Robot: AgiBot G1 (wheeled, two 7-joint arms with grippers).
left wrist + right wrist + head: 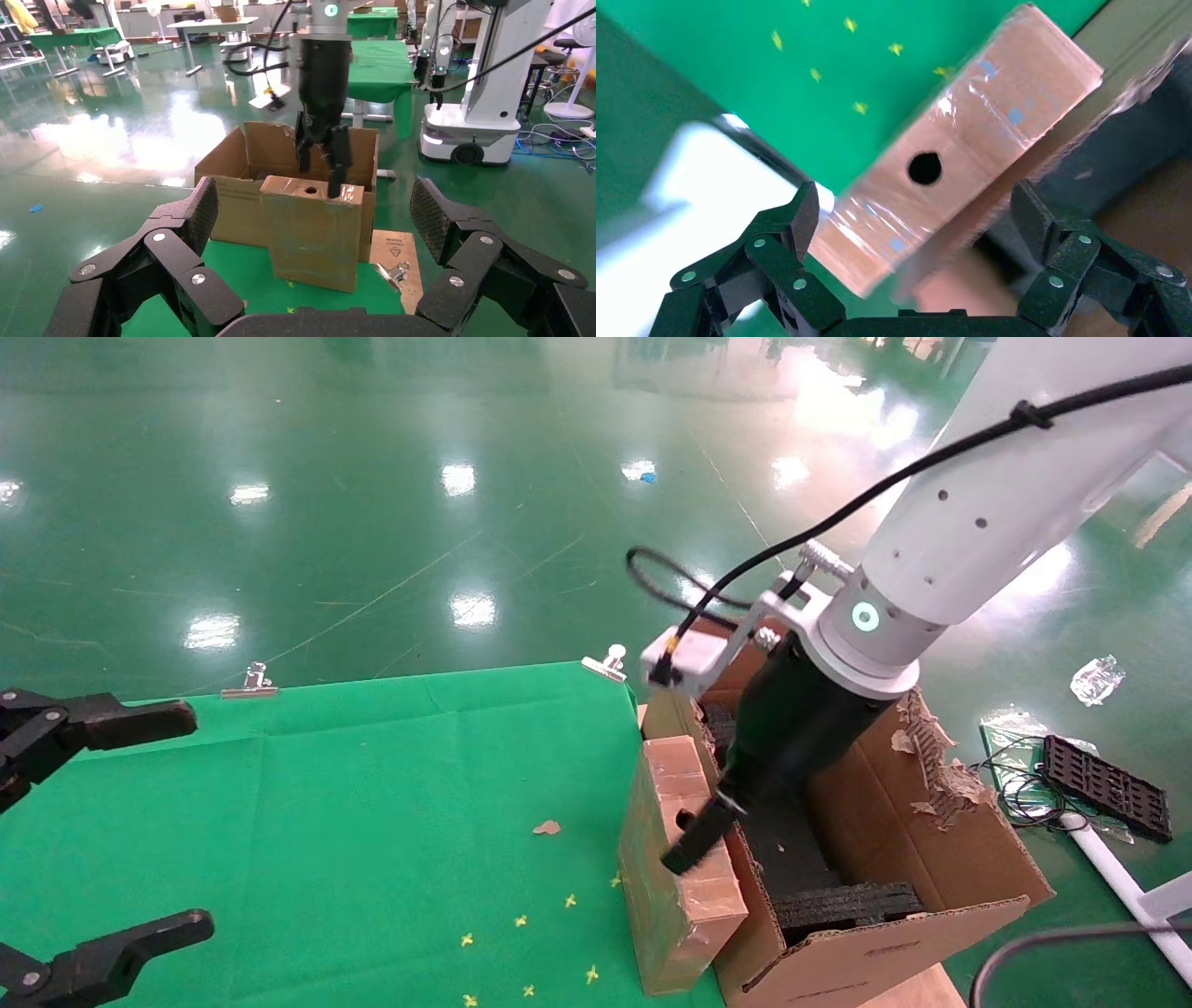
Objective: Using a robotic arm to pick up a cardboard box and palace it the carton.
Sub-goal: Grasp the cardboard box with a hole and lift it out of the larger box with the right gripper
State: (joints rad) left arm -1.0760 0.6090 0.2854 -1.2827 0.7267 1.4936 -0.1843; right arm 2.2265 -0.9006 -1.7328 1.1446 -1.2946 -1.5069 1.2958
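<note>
The taped cardboard box (675, 868) stands on end at the right edge of the green table, close against the large carton (931, 859). Its narrow top face with the round hole (924, 168) faces up. My right arm (968, 523), white with a black wrist, reaches down over it. My right gripper (694, 845) is open just above that top face, with one finger (796, 221) on the table side and the other (1035, 214) on the carton side. In the left wrist view the box (315, 235) stands in front of the carton (228, 182). My left gripper (158, 826) is open and empty at the far left.
Black foam (843, 901) lines the carton, and its right flap has a torn edge (931, 756). Metal clips (250, 682) (605, 663) hold the green cloth. A cardboard scrap (547, 827) lies on it. A black tray (1103, 786) and cables lie on the floor at the right.
</note>
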